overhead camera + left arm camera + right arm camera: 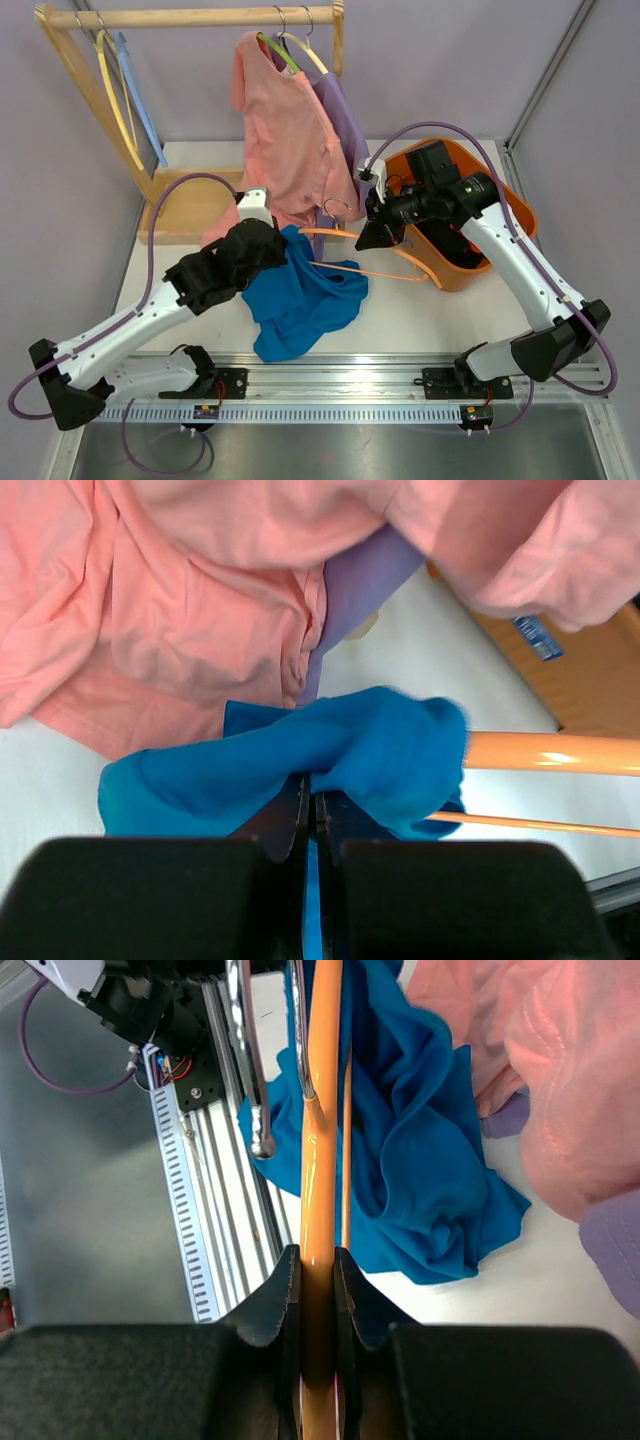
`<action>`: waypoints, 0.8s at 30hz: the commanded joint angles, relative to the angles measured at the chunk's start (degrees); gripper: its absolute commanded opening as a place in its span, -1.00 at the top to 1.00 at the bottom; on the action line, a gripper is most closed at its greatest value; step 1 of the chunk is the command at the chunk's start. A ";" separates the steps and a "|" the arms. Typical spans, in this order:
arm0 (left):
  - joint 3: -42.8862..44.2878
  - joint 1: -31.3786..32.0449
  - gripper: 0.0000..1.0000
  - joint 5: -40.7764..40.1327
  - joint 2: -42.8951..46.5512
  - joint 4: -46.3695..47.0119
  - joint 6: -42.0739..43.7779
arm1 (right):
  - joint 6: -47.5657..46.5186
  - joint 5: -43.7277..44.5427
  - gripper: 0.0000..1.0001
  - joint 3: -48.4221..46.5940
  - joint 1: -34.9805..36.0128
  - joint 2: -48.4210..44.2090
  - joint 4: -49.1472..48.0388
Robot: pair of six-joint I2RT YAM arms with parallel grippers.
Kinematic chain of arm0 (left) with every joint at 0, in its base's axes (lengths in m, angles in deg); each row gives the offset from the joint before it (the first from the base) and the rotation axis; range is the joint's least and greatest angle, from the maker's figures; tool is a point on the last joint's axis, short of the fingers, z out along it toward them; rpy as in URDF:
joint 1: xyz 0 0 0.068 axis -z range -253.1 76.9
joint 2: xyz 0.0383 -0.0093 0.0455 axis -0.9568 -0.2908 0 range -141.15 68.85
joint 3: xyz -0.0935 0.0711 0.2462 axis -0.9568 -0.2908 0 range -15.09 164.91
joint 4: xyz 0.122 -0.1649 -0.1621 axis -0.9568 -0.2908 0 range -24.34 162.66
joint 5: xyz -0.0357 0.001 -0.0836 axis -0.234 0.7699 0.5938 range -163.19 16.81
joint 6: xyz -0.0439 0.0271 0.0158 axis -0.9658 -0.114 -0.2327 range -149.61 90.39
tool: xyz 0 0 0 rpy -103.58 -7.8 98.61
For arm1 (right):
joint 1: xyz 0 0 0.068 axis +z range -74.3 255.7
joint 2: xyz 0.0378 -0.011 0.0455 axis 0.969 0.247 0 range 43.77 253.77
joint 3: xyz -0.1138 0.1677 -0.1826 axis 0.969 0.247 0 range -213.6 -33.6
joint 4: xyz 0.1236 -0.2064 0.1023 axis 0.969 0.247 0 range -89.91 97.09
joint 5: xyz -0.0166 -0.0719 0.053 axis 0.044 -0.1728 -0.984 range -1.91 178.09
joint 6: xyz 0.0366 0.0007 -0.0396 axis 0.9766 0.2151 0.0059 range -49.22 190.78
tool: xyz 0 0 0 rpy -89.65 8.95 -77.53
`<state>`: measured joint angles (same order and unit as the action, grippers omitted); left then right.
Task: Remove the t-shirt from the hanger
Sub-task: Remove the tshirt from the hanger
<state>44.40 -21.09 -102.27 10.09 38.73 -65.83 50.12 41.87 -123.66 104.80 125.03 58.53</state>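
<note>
One orange bin (455,272), t-shirt (300,300) outside it

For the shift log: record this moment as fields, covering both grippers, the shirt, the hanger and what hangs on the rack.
left gripper: shut on the blue t-shirt
right gripper: shut on the orange hanger
blue t-shirt: held up off the table, one hanger arm running into the fabric
wooden rack: pink t-shirt and purple t-shirt hanging
task state: shirt not yet free of hanger
</note>
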 commanded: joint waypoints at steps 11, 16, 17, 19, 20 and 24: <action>2.22 -7.61 1.00 3.23 7.08 -0.34 2.83 | -19.21 -5.20 1.00 0.76 -6.86 -4.08 8.53; 0.20 -14.56 1.00 8.58 9.72 -1.49 4.14 | -25.37 -6.16 1.00 1.73 -12.47 -6.71 12.05; -0.59 -15.35 1.00 9.47 10.07 -1.40 4.32 | -26.17 -7.30 1.00 1.56 -13.36 -7.16 13.10; -1.65 -17.20 1.00 12.54 9.90 -0.88 4.67 | -28.28 -8.45 1.00 1.47 -14.94 -8.73 13.98; -2.52 -17.46 1.00 13.34 9.81 -0.52 4.68 | -28.64 -9.23 1.00 1.29 -15.04 -9.27 13.99; -5.42 -17.99 0.66 17.30 9.54 1.59 4.59 | -28.03 -9.95 1.00 0.42 -15.13 -10.59 12.76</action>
<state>40.94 -38.66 -90.07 19.49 36.65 -62.03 24.55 35.93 -121.67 89.79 116.44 71.60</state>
